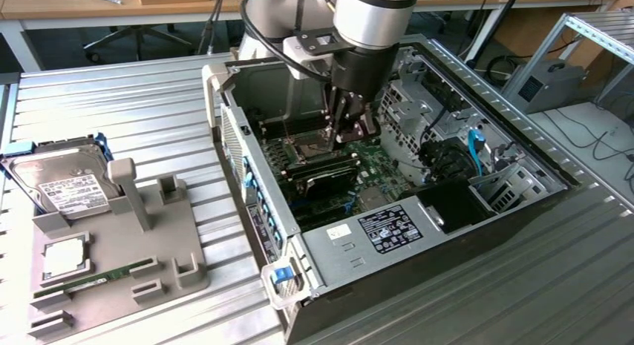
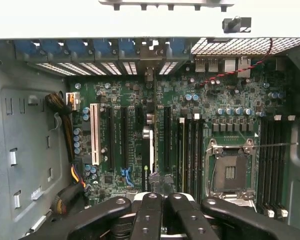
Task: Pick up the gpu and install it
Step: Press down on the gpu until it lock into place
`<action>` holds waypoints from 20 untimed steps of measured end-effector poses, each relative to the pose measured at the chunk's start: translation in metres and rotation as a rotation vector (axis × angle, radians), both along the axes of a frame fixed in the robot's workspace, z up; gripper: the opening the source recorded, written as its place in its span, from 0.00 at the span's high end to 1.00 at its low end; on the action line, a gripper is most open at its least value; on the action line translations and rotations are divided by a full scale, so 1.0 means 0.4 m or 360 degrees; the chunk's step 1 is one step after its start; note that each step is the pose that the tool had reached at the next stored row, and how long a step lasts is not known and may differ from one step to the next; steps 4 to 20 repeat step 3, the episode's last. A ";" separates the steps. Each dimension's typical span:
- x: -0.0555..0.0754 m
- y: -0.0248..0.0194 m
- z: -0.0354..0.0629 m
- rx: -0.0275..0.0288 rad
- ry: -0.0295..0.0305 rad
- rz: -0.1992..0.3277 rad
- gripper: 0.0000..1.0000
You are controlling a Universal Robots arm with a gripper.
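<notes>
The gpu (image 1: pixel 327 183) stands on edge in a motherboard slot inside the open computer case (image 1: pixel 396 248), its black cooler facing the exterior view's front. In the wrist view the gpu (image 2: pixel 147 150) appears edge-on as a thin strip running from the rear bracket openings toward my fingers. My gripper (image 1: pixel 349 137) is down inside the case, above the board near the card's inner end. Its black fingers (image 2: pixel 150 215) are pressed together, so the gripper (image 2: pixel 162 197) is shut. Nothing shows clamped between them. I cannot tell whether the tips touch the card's edge.
An empty processor socket (image 2: pixel 230 172) and memory slots lie beside the card. Cable bundles (image 2: pixel 65 125) hang along one case wall. On the exterior view's left, a grey fixture (image 1: pixel 119 248) holds a memory stick (image 1: pixel 89 282), with a hard drive (image 1: pixel 64 185) next to it.
</notes>
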State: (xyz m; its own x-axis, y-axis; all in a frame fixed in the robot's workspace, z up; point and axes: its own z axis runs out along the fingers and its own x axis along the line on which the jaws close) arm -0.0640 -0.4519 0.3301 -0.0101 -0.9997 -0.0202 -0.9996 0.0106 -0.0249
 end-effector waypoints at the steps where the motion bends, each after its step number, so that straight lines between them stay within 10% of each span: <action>1: 0.000 0.000 0.000 0.00000 0.00000 0.0000 0.89; 20: 0.000 0.000 0.000 0.00000 0.00000 0.0000 0.89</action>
